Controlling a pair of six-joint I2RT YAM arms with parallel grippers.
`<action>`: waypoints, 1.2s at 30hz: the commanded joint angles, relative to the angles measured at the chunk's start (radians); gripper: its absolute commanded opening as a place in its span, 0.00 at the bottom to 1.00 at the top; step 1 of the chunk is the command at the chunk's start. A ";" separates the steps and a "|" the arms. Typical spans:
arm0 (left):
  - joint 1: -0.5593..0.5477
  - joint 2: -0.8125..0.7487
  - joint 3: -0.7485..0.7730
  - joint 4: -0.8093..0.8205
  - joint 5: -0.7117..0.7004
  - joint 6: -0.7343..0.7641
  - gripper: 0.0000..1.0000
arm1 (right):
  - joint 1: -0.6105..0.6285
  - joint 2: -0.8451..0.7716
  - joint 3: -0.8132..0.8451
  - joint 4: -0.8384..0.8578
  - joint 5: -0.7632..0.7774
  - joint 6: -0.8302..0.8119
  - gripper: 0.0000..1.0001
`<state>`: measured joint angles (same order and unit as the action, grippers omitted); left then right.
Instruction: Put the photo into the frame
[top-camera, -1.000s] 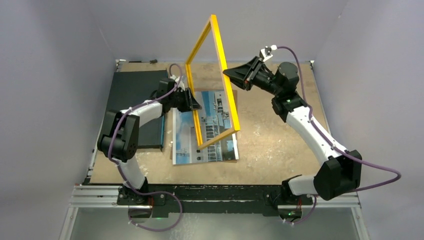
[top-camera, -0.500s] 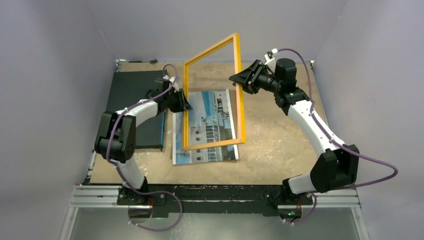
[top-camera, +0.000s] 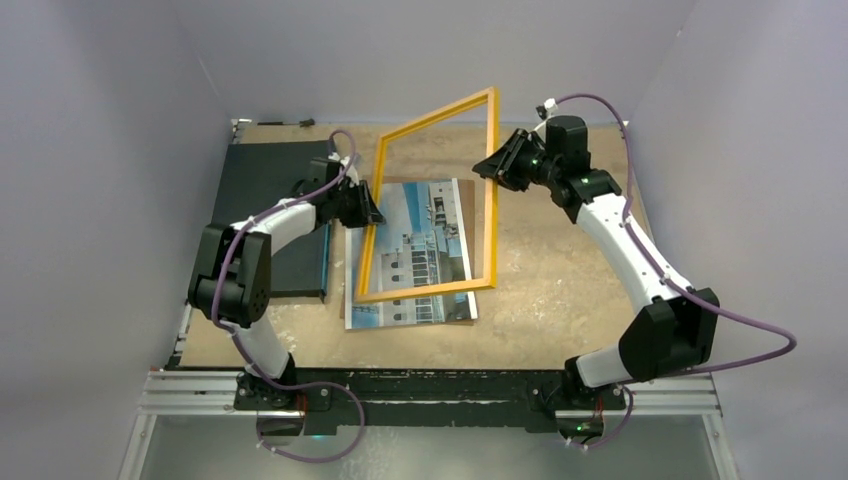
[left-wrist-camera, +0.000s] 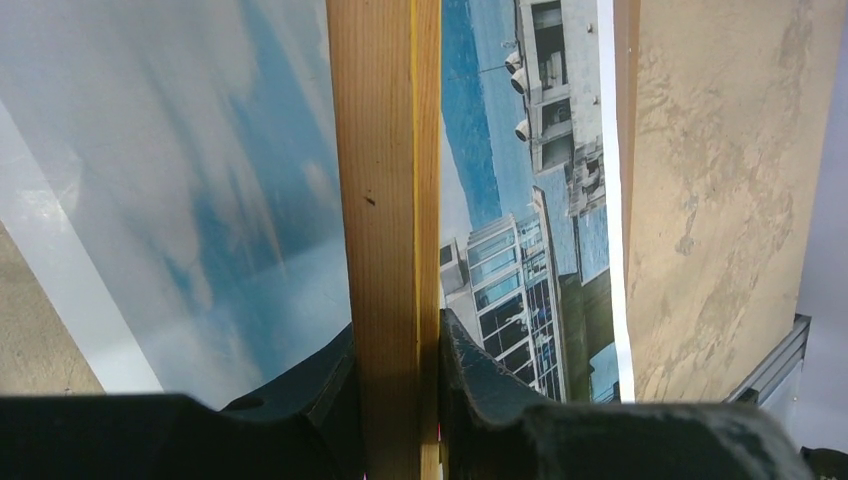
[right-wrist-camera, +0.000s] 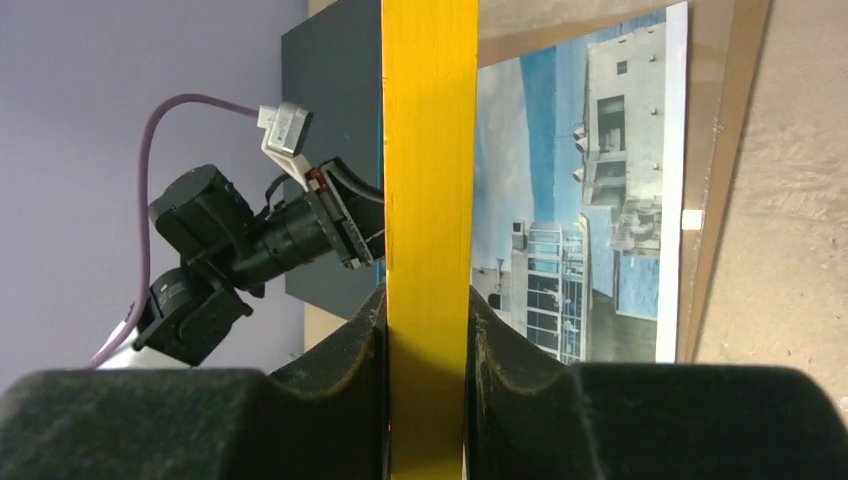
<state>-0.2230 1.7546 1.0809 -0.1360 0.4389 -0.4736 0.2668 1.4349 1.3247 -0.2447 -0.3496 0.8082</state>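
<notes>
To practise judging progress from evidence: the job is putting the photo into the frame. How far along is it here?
Done: the yellow frame is picked up, held at a tilt. In hand: the left gripper and right gripper each clamp an opposite side bar, holding it over the photo. Left: the photo lies face up on its brown backing board, not yet inside the frame.

Worn tan tabletop (top-camera: 560, 290), dark slab (top-camera: 265, 180) at left, brown backing board (right-wrist-camera: 720, 150) (photo (top-camera: 415, 250) on top) mid-table
</notes>
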 joint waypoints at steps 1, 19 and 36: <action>0.001 -0.007 0.053 -0.019 0.025 0.061 0.25 | -0.066 -0.030 0.012 -0.027 0.036 -0.113 0.00; -0.012 0.033 0.043 -0.073 -0.211 0.315 0.55 | -0.302 -0.088 -0.097 0.025 -0.197 -0.096 0.00; 0.009 0.008 0.062 -0.110 0.146 0.410 0.96 | -0.351 -0.137 -0.178 0.266 -0.319 -0.007 0.00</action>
<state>-0.2760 1.7863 1.1160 -0.1459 0.4660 -0.1585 -0.0307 1.3548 1.0771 -0.1131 -0.6903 0.8032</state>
